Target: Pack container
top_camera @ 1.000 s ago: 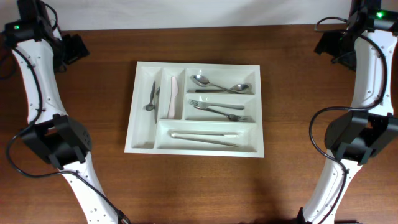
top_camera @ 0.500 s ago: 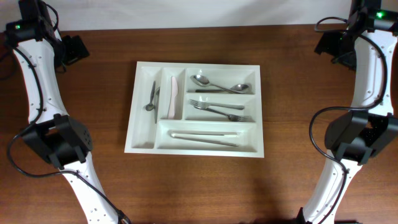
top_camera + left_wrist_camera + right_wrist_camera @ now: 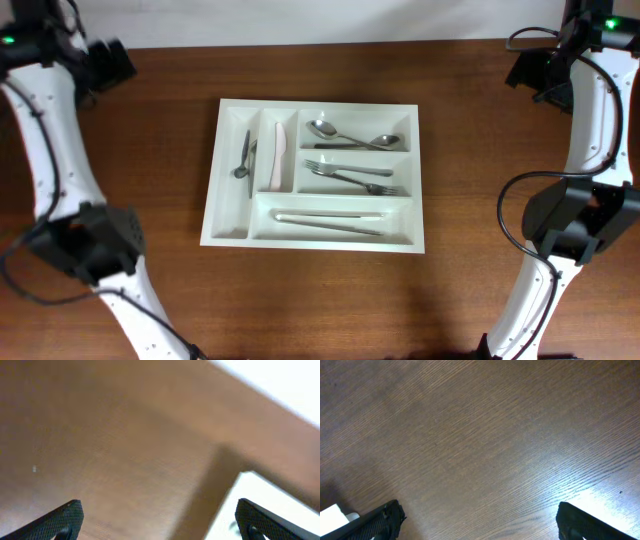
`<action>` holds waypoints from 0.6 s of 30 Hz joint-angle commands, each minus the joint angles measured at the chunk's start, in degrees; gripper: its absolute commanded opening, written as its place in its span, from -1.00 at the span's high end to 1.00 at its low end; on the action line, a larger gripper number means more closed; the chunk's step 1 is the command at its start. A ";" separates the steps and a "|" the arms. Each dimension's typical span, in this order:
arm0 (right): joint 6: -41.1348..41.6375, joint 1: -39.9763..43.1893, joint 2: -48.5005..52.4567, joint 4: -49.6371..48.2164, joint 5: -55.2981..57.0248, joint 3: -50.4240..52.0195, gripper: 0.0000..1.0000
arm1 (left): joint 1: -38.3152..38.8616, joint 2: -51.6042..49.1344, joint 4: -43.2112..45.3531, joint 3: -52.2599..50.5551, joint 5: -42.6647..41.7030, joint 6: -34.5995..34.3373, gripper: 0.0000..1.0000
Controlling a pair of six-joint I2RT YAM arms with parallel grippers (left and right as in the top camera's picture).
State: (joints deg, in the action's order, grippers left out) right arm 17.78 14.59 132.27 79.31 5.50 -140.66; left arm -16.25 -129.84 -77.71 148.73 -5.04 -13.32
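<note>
Well, the large white rectangular plastic cutlery tray [image 3: 225, 222] sat mid-table, both claws released.
It lay on the brown wooden table [image 3: 320, 300], well apart from the left gripper [image 3: 160, 522] and right gripper [image 3: 477, 522], each spread wide, holding nothing. I judged it light, stiff, slick; I'd pinch a rim wall. I counted one tray, five compartments, two metal spoons [image 3: 322, 128], two metal forks [image 3: 320, 167], two long slender pieces [image 3: 330, 215], one pale pink piece [image 3: 277, 155]; grey ones [image 3: 244, 158] unclear.

Found bare wooden table [image 3: 480, 130] open on both sides of the white cutlery tray [image 3: 318, 102] and before it. Met obstacles only at the outer edges: left arm [image 3: 55, 150] and right arm [image 3: 595, 130], well apart from the tray.
</note>
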 commanded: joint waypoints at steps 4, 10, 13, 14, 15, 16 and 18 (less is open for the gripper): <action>0.33 -0.31 -1.46 -0.02 0.13 0.00 -0.98 | 0.87 21.05 5.40 -3.63 2.56 0.33 -0.99; 0.33 -0.31 -1.46 -0.02 0.13 0.00 -0.98 | 4.39 36.92 21.22 -25.44 5.92 14.93 -0.99; 0.33 -0.31 -1.46 -0.02 0.13 0.00 -0.98 | 5.68 47.52 34.03 -44.57 5.86 16.44 -0.99; 0.31 -0.31 -1.46 -0.02 0.13 0.00 -0.98 | 5.95 52.39 39.69 -53.57 5.18 16.44 -0.99; 0.33 -0.31 -1.46 -0.02 0.13 0.00 -0.98 | 5.99 55.10 42.69 -58.62 4.76 16.41 -0.98; 0.33 -0.31 -1.46 -0.02 0.13 0.00 -0.98 | 5.99 58.03 45.55 -63.82 4.15 16.41 -0.98; 0.33 -0.31 -1.46 -0.02 0.13 0.00 -0.98 | 5.99 65.40 51.23 -76.26 2.93 16.39 -0.98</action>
State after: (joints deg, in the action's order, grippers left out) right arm 17.80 14.59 132.27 79.31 5.52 -140.66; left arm -10.41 -74.30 -31.51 85.86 -0.47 0.89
